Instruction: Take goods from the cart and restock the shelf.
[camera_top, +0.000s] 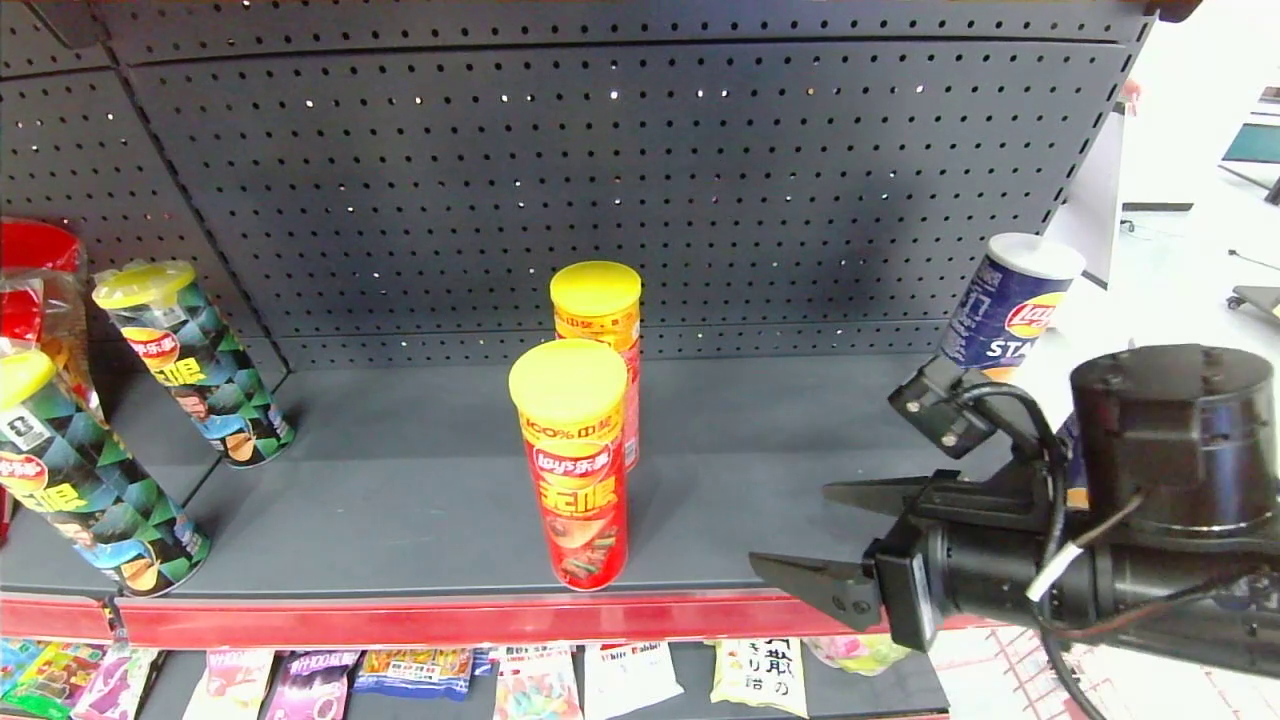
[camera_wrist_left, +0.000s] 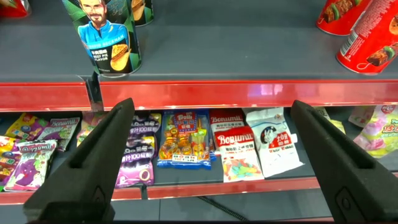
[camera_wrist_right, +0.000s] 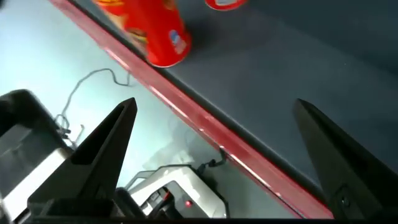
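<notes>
Two red canisters: the front red canister (camera_top: 575, 470) stands upright near the shelf's front edge, a little beyond the right gripper's fingertips; the rear red canister (camera_top: 600, 320) stands close behind it, farther from that gripper.
Why so placed: one behind the other, lids up, labels outward, which I judge to be a shop facing that leaves room alongside.
Right gripper (camera_top: 790, 527): fingers spread wide with nothing between them, level with the shelf's front edge and pointing towards the front red canister; in its wrist view (camera_wrist_right: 216, 104) that canister's base lies ahead of the spread fingers.
Left gripper (camera_wrist_left: 212, 104): fingers also spread and holding nothing.
Shelf (camera_top: 400, 480): bare dark board runs from the right gripper's tips across to the red canisters and on past them.
Blue canister (camera_top: 1005, 310): behind the right arm, near the shelf's end, upright.
Green canisters: two, (camera_top: 195, 365) and (camera_top: 85, 490), at the left end of the same bay, well apart from the right gripper, beyond the red pair.
Snack bags (camera_wrist_left: 183, 140): ahead of the left gripper on the lower shelf, under the red rail (camera_top: 450, 618).
Judged step: both grippers carry nothing, so another item from the cart would be needed.
Hard to tell: the blue canister's base is covered by the right arm, so I cannot say whether it stands on the board; the nearer green canister is cut off at the side.
</notes>
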